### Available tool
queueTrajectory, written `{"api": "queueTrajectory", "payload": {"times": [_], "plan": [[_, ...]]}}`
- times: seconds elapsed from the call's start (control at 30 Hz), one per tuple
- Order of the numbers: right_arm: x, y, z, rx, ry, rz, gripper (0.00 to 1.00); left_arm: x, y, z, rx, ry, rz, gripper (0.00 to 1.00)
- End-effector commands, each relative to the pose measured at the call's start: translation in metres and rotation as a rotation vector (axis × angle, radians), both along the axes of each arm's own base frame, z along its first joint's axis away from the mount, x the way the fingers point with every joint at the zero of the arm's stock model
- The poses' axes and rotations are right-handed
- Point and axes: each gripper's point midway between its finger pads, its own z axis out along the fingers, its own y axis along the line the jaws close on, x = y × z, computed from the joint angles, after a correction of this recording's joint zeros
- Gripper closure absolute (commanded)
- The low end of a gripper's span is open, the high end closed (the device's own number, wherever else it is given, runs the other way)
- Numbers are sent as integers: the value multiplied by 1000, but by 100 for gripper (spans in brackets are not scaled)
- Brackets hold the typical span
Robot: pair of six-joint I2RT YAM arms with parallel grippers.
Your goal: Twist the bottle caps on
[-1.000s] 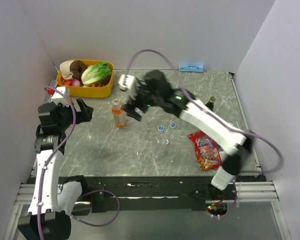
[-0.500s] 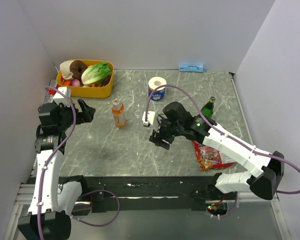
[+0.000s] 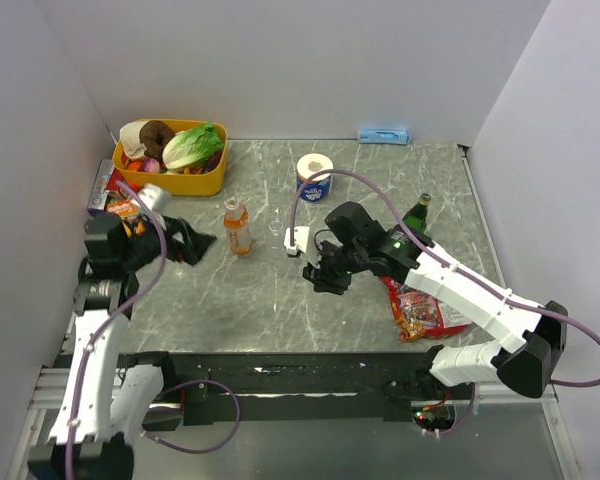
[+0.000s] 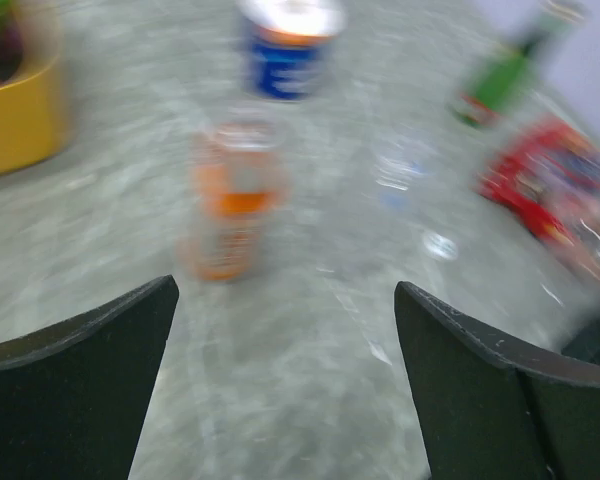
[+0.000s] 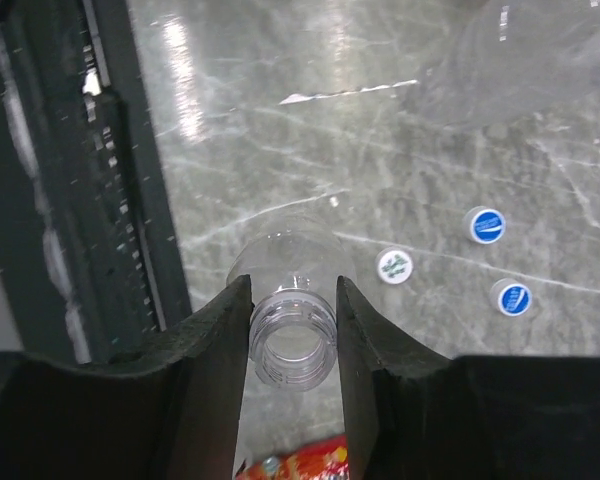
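Observation:
My right gripper [image 5: 292, 322] is shut on the threaded neck of a small clear bottle [image 5: 292, 345], which stands open-mouthed and uncapped near the table's front middle. From above, the right gripper [image 3: 330, 273] hides that bottle. Two blue bottle caps [image 5: 487, 225] [image 5: 513, 298] and a pale one [image 5: 394, 265] lie flat on the table beside it. A second clear bottle [image 3: 277, 232] stands further back. The orange drink bottle [image 3: 238, 226] stands upright, uncapped. My left gripper [image 3: 202, 243] hangs open just left of it, nothing between its fingers [image 4: 90, 350].
A yellow basket [image 3: 208, 184] of food sits back left. A toilet roll [image 3: 314, 177] stands at the back middle, a green bottle [image 3: 416, 213] to the right, and a red snack packet [image 3: 416, 306] lies front right. A blue item [image 3: 384, 135] rests against the back wall.
My right arm swung back from the toilet roll to the front middle and its jaws closed on the clear bottle's neck. My left arm moved right, toward the orange bottle.

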Motion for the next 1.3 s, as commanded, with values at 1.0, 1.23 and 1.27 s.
{"api": "queueTrajectory", "payload": {"times": [1.0, 1.23, 1.27], "plan": [[-8, 66, 165, 428, 244, -27, 100, -116, -206, -37, -34, -232, -872, 4], [1, 66, 168, 438, 209, -62, 100, -118, -210, -41, -42, -229, -884, 4], [3, 65, 169, 440, 201, -70, 100, -119, -210, -42, -43, -222, -882, 4]]}}
